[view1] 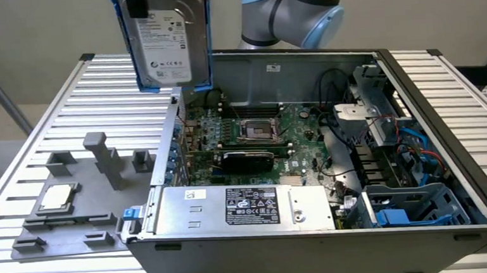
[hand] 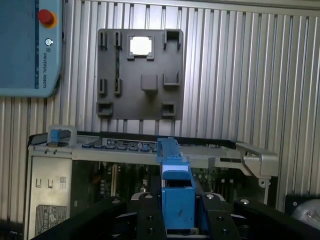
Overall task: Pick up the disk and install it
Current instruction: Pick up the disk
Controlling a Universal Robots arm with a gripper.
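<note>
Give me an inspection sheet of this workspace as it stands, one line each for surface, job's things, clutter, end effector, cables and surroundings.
Surface: ribbed metal table, carrying an open computer case and a grey fixture plate.
Job's things: the disk, framed in blue rails, hangs upright in the air above the case's edge at the exterior view's left.
Clutter: a CPU chip lies on the fixture plate; a power supply sits inside the case.
End effector: the end effector is shut on the disk.
Cables: blue cables and black cables inside the case.
Surroundings: a teach pendant with a red button; the robot arm behind the case.
</note>
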